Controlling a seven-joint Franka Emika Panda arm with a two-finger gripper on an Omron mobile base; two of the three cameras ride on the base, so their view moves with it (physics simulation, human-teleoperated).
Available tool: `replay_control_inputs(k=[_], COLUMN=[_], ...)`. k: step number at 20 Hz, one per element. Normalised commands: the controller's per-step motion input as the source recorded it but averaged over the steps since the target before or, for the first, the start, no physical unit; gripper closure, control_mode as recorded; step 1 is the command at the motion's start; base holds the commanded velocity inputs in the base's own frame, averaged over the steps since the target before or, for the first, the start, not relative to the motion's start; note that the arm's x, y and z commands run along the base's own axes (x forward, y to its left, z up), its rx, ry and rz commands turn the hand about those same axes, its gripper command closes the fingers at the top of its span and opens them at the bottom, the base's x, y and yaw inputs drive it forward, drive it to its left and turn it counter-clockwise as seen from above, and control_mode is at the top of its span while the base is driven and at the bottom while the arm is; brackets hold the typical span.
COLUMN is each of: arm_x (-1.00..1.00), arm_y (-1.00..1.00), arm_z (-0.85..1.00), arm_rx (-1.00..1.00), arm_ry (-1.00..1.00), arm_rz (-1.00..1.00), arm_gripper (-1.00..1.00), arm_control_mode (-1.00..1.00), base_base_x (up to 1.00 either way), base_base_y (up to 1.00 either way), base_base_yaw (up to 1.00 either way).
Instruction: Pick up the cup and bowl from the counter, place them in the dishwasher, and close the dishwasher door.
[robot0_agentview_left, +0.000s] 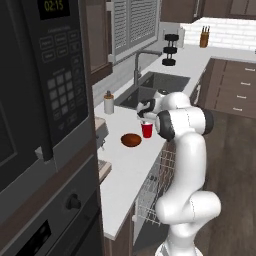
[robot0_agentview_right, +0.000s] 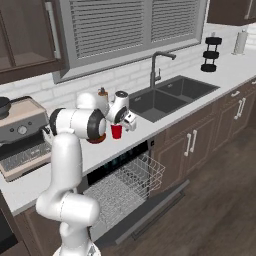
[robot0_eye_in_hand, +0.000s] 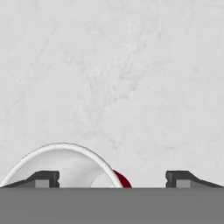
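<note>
Left base view carries the one readable bit of writing: the clock on the microwave (robot0_agentview_left: 50, 75) at the near left shows 02:15. Its keypad labels are too small to read, and so are the markings on the black oven (robot0_agentview_left: 55, 220) below it.

On the white bench (robot0_agentview_left: 125, 175) the red cup (robot0_agentview_left: 147, 130) stands upright, just right of the dark reddish-brown bowl (robot0_agentview_left: 131, 140), the two close but apart. Beyond them is the dark sink (robot0_agentview_left: 150, 87) with its tall faucet (robot0_agentview_left: 137, 62), and a white bottle (robot0_agentview_left: 108, 102) with a brown cap stands to the sink's left. The pincer (robot0_agentview_left: 145, 116) hangs right over the cup, its fingertips hidden behind the hand and the arm's elbow.

From the right base view the cup (robot0_agentview_right: 116, 131) shows just below the hand, while the bowl (robot0_agentview_right: 96, 139) is mostly covered by the arm's dark joint, with only a sliver of rim visible. A coffee machine (robot0_agentview_right: 20, 135) sits on the bench at the left. Under the bench the dishwasher (robot0_agentview_right: 125, 175) is open, its white wire rack (robot0_agentview_right: 127, 182) pulled out over the lowered dishwasher door (robot0_agentview_right: 155, 205).

Hand view looks straight down at pale bench (robot0_eye_in_hand: 131, 78). The cup (robot0_eye_in_hand: 65, 164), with its white rim and pale inside, is cut off by the bottom edge and lies by the left fingertip rather than centred. The pincer (robot0_eye_in_hand: 113, 179) is released, its fingers (robot0_eye_in_hand: 43, 178) spread wide and grasping nothing.
</note>
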Motion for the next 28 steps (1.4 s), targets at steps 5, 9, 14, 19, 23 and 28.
replay_control_inputs(k=[5, 9, 14, 19, 23, 28], arm_x=[-0.02, -0.22, -0.35, -0.88, -1.00, -1.00], arm_y=[0.00, -0.08, -0.25, -0.77, -1.00, -1.00], arm_z=[-0.05, 0.00, 0.00, 0.00, 0.00, 0.00], arm_rx=[0.00, 0.03, 0.06, 0.14, 0.15, 0.15], arm_ry=[0.00, 0.00, 0.00, -0.07, -0.11, -0.04], arm_rz=[0.00, 0.00, -0.01, -0.05, -0.09, -0.07], arm_gripper=[1.00, 1.00, 1.00, 1.00, 1.00, 1.00], arm_control_mode=[-1.00, -1.00, -1.00, -1.00, -1.00, -1.00], base_base_x=[0.00, 0.00, 0.00, 0.00, 0.00, 0.00], base_base_y=[0.00, 0.00, 0.00, 0.00, 0.00, 0.00], base_base_yaw=[0.00, 0.00, 0.00, 0.00, 0.00, 0.00])
